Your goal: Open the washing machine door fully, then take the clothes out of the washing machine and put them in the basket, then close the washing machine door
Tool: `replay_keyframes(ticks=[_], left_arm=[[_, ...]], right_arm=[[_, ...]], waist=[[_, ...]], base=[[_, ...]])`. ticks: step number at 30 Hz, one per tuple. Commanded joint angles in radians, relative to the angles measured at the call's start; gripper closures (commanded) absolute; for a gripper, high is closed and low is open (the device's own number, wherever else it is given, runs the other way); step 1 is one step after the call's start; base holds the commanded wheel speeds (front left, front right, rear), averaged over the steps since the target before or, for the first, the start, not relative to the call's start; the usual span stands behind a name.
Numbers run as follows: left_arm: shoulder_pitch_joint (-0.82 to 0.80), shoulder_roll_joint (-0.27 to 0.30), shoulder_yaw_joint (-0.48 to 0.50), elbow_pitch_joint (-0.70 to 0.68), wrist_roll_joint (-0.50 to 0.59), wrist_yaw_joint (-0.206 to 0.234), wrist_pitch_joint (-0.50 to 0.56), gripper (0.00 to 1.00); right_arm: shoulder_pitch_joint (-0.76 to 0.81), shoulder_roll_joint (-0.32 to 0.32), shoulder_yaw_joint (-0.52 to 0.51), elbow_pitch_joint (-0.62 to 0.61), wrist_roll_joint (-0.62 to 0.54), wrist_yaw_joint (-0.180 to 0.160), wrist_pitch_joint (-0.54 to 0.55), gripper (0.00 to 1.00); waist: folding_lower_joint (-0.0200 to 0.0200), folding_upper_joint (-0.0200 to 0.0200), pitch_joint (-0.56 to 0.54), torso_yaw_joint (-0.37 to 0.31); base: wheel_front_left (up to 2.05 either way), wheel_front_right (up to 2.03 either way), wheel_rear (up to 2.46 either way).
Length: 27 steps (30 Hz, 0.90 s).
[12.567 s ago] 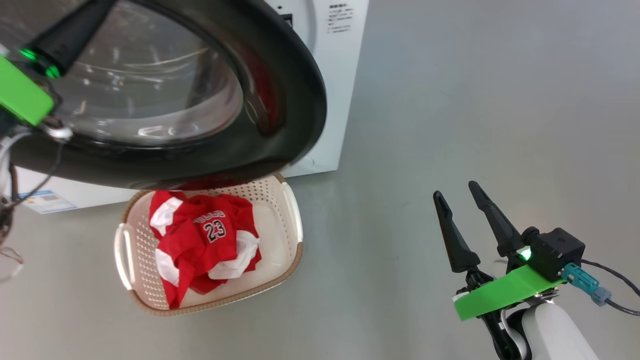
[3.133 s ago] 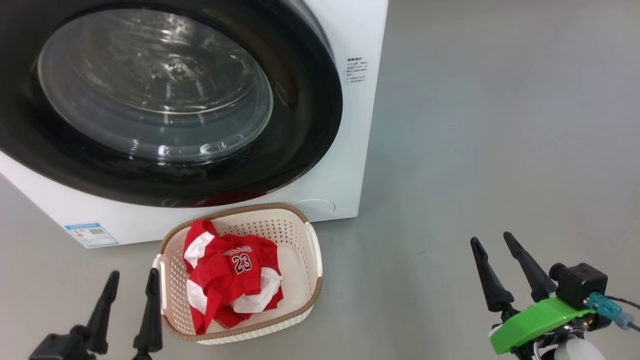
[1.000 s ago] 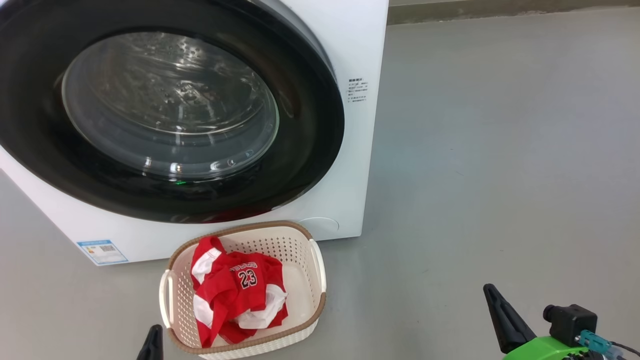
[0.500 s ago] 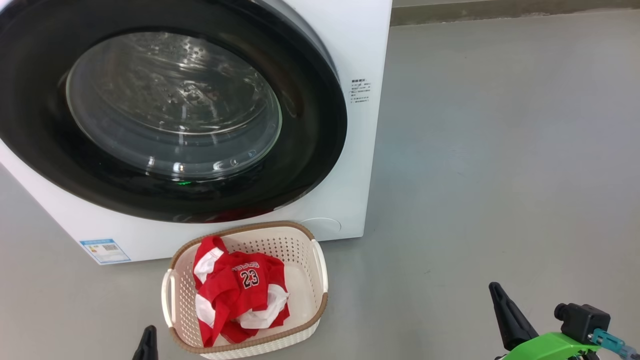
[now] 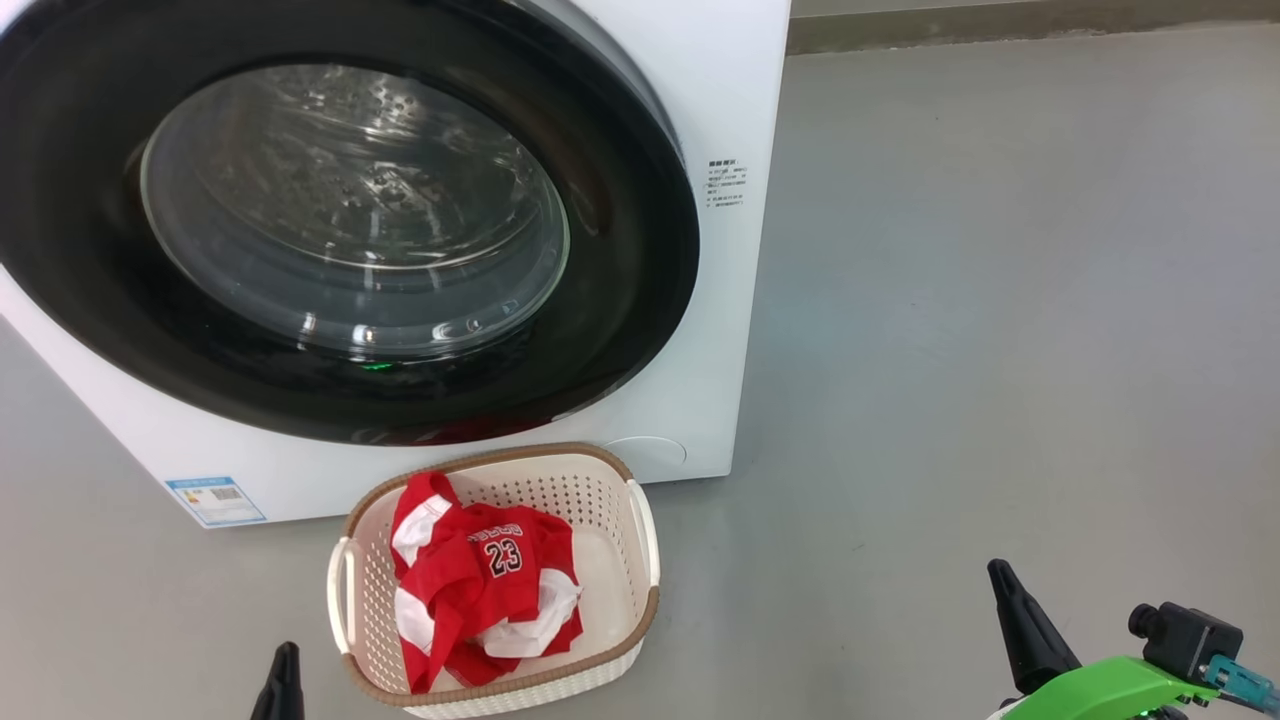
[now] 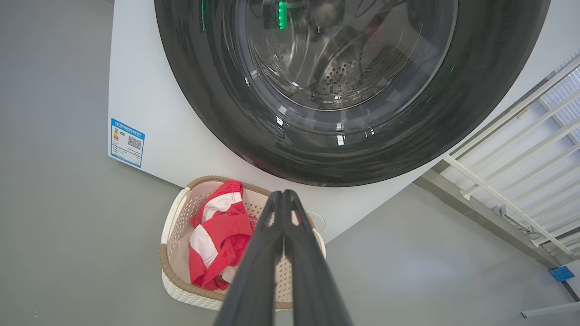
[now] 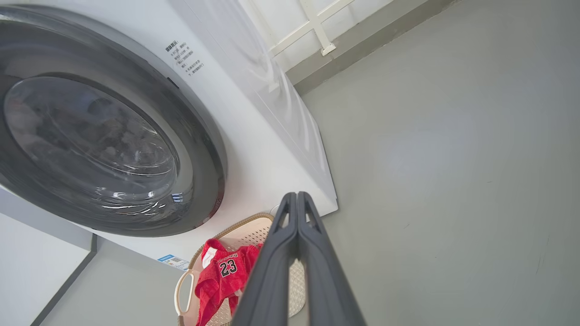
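Step in hand: by my judgement the closing stage, since the washing machine door (image 5: 355, 210) lies against the white front of the washing machine (image 5: 735, 90) across the upper left of the head view.
Door seating: in the right wrist view the black rim sits flush with the front panel; whether the latch has caught cannot be told.
Drum: through the glass in the left wrist view I see perforated steel and no garment.
Clothes: the red number 23 jersey and white fabric (image 5: 480, 590) are heaped in the basket (image 5: 612, 565), at the lower middle of the head view.
Basket: on the grey floor (image 5: 950, 350), just in front of the machine's lower edge, below the door.
Left gripper: (image 6: 283, 195) fingers pressed together, holding nothing, apart from the door and aimed over the basket's right side.
Right gripper: (image 7: 297, 195) fingers together and empty, over bare floor at the lower right of the head view.
Doing it well: if the latch is in doubt, push with closed fingertips on the black rim at the right side, away from the hinge, never on the glass.
Care: keep both arms above the basket rim so that it isn't knocked.
Red tint under the rim: probably the jersey's reflection.
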<state>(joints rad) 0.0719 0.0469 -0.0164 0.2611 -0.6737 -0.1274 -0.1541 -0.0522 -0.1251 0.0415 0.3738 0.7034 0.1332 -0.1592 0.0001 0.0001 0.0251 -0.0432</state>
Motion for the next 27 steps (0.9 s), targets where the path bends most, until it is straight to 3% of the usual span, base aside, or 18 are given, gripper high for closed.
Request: replay_keyframes(ticks=[1, 27], left_arm=[[-0.042, 0.011, 0.018, -0.018, -0.021, -0.001, 0.005, 1.0], [-0.081, 0.01, 0.048, -0.018, -0.287, -0.002, 0.079, 1.0]], right_arm=[[-0.018, -0.004, -0.007, -0.029, 0.034, -0.001, 0.003, 1.0], [-0.029, 0.017, -0.048, -0.058, 0.288, -0.001, 0.08, 1.0]], waist=[[-0.0001, -0.0001, 0.0, 0.001], [-0.0001, -0.0001, -0.007, 0.013]], base=[[0.0, 0.0, 0.0], [0.0, 0.0, 0.0]])
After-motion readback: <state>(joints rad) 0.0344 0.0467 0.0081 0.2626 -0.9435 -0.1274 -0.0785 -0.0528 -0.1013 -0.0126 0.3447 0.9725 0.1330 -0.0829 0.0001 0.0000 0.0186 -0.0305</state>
